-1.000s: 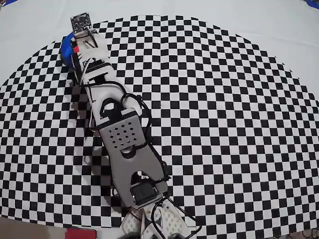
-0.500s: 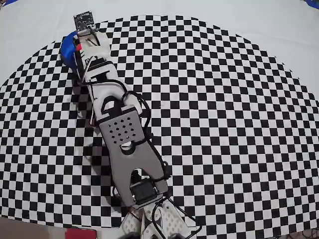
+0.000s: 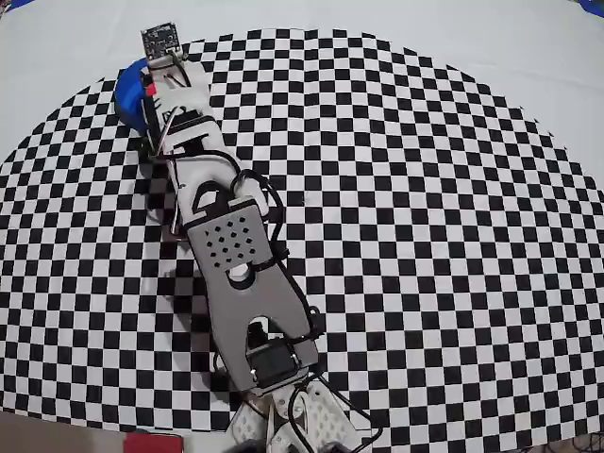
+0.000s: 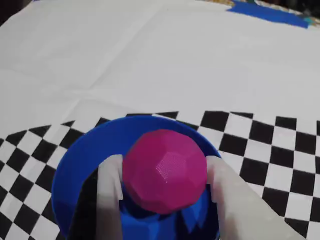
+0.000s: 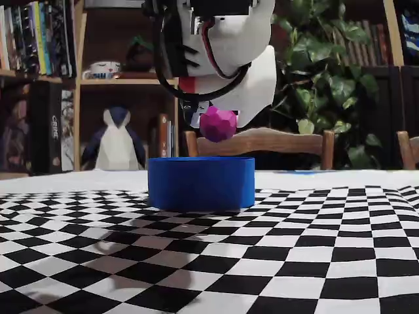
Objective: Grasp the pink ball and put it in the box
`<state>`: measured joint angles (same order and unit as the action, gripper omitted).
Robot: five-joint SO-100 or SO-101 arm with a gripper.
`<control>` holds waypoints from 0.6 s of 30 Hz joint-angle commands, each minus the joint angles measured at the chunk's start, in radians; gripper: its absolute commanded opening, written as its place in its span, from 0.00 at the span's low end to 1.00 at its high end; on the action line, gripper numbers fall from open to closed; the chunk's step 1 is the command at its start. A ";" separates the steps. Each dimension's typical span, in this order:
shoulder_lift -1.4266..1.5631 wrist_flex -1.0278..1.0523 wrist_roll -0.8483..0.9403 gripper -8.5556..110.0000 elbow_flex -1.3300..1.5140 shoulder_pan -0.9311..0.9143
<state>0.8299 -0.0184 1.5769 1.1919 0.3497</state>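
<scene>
The pink ball (image 4: 165, 170) is a faceted magenta sphere held between my two white fingers (image 4: 110, 190). My gripper (image 4: 164, 162) is shut on it from both sides. In the fixed view the ball (image 5: 218, 123) hangs a little above the open top of the box (image 5: 201, 183), a round low blue container on the checkered cloth, with a gap between them. In the wrist view the blue box (image 4: 90, 150) lies right under the ball. In the overhead view my gripper (image 3: 154, 90) covers most of the box (image 3: 127, 92) at the far left; the ball is hidden there.
The checkered cloth (image 3: 425, 236) spreads wide to the right of the arm in the overhead view. Plain white table (image 4: 150, 60) lies beyond the box. A blue strip (image 4: 270, 12) lies at the far edge. Shelves and a chair (image 5: 262, 140) stand behind the table.
</scene>
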 commanded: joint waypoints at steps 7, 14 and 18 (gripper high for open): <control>0.005 0.002 0.008 0.07 -0.055 0.003; 0.000 0.002 0.008 0.07 -0.055 0.009; -0.003 0.002 0.008 0.07 -0.057 0.012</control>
<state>0.8130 -0.0184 1.5769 1.1842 0.3528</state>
